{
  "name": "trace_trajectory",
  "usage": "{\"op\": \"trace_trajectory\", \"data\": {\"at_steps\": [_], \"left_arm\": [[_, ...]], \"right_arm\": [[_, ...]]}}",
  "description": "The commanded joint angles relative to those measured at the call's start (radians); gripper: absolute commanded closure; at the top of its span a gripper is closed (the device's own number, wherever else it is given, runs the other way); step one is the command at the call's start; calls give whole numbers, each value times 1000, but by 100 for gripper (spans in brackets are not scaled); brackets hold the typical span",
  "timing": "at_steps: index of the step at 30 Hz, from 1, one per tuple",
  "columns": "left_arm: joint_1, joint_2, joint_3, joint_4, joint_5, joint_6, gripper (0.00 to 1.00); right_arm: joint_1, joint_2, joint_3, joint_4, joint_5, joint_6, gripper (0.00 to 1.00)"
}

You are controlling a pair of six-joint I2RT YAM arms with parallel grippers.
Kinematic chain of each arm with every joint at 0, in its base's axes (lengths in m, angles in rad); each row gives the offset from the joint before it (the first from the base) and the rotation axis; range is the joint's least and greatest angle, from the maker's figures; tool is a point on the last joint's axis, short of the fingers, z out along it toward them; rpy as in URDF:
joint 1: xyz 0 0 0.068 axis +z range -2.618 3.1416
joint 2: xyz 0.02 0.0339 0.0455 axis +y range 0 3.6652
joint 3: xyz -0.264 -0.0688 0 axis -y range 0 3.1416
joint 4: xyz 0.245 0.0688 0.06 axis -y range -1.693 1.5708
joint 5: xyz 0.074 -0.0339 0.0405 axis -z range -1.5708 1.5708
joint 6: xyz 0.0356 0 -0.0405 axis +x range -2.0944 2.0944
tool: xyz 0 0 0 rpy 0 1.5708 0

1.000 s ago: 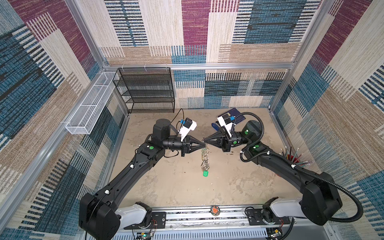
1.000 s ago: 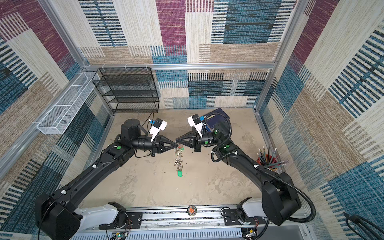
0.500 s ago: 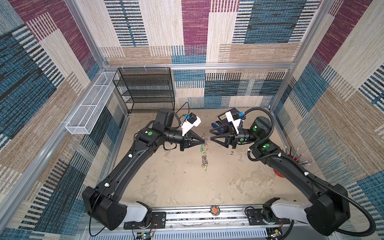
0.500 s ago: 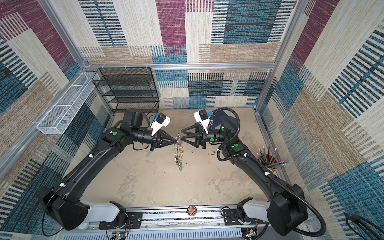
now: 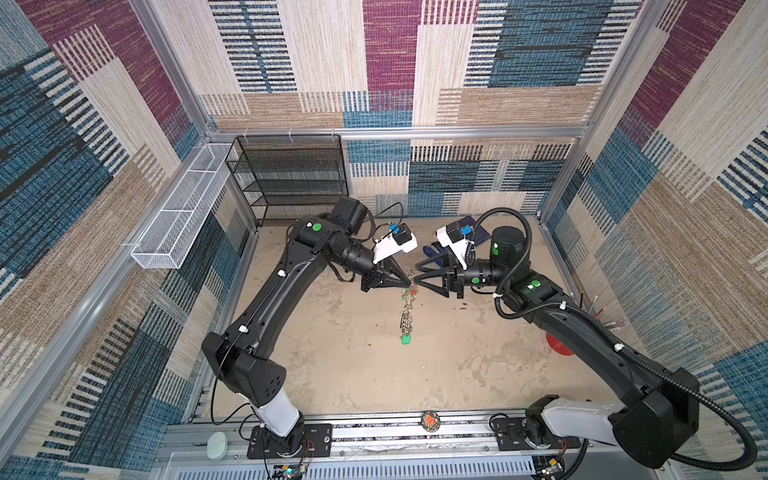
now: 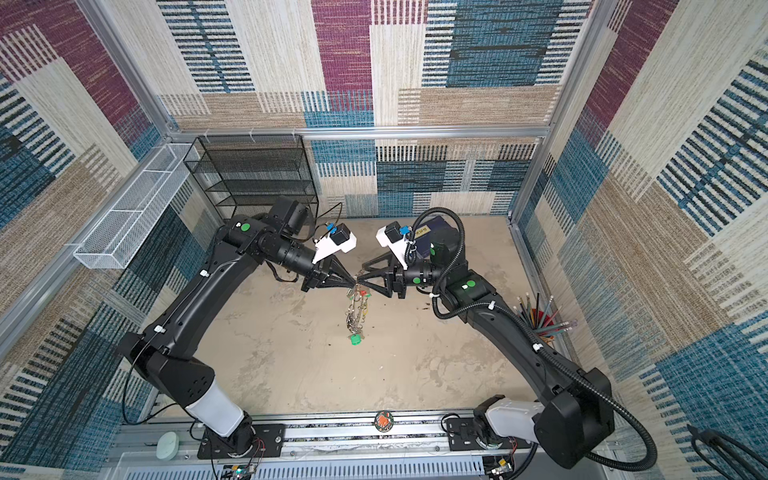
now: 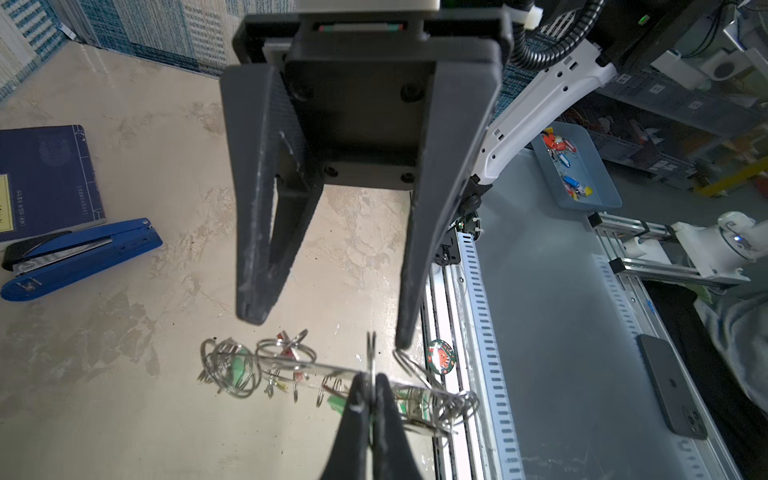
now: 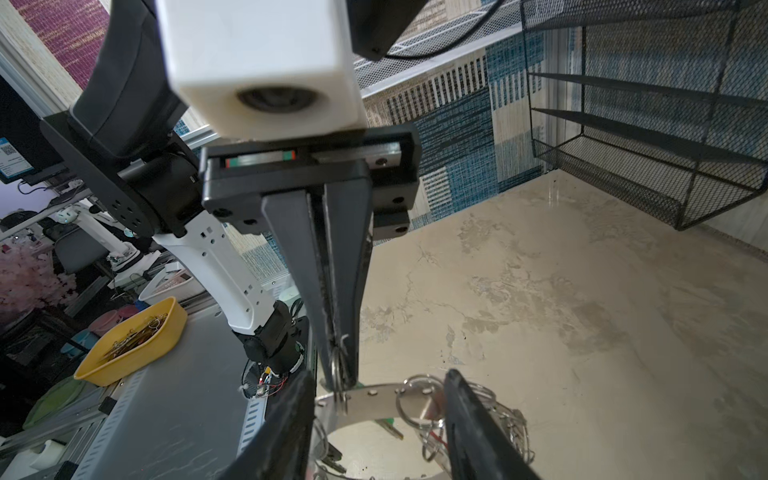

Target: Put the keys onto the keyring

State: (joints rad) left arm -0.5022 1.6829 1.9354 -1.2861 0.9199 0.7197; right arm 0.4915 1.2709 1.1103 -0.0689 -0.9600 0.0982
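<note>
the keyring (image 5: 405, 318) is hung over the table (image 5: 332, 353), one split ring (image 7: 371, 353) clamped in the jaws of the left gripper (image 5: 409, 284); the jaws of the right gripper (image 5: 417, 276) are apart (at the rim), so it may be knocked loose.

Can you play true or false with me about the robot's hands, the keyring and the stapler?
1. The left hand is pinched shut on the keyring. True.
2. The keyring is lying down flat. False: it hangs down from the left hand.
3. The right hand is open, with its fingers wide apart. True.
4. The stapler is red. False: it is blue, and it lies next to a dark blue book.
</note>
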Motion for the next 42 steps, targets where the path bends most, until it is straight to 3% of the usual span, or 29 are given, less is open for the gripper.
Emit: {"op": "trace_trajectory", "data": {"at_steps": [1,6,12,17,20,22,27,31,35,42], "left_arm": [[-1,15,32,-80,26,63,100],[-2,31,51,-94,28,69,100],[-2,32,43,-92,27,70,100],[-2,34,45,-85,25,67,100],[-2,37,48,-81,18,63,100],[-2,37,51,-76,17,61,100],[2,25,40,-33,-8,20,99],[28,-44,-42,78,-1,-67,84],[84,-186,-222,285,24,-209,66],[121,-375,-508,525,63,-386,51]], "right_arm": [[7,6,8,13,-29,-24,53],[14,20,6,28,-43,-20,67],[21,27,-2,40,-49,-16,69],[25,37,-4,40,-54,-18,77],[27,39,-4,36,-56,-22,87],[27,42,-6,35,-63,-21,99],[27,22,-25,54,-42,-12,100],[27,19,-38,101,-29,12,100],[27,15,-52,175,-50,50,100],[28,19,-68,290,-112,121,100]]}}
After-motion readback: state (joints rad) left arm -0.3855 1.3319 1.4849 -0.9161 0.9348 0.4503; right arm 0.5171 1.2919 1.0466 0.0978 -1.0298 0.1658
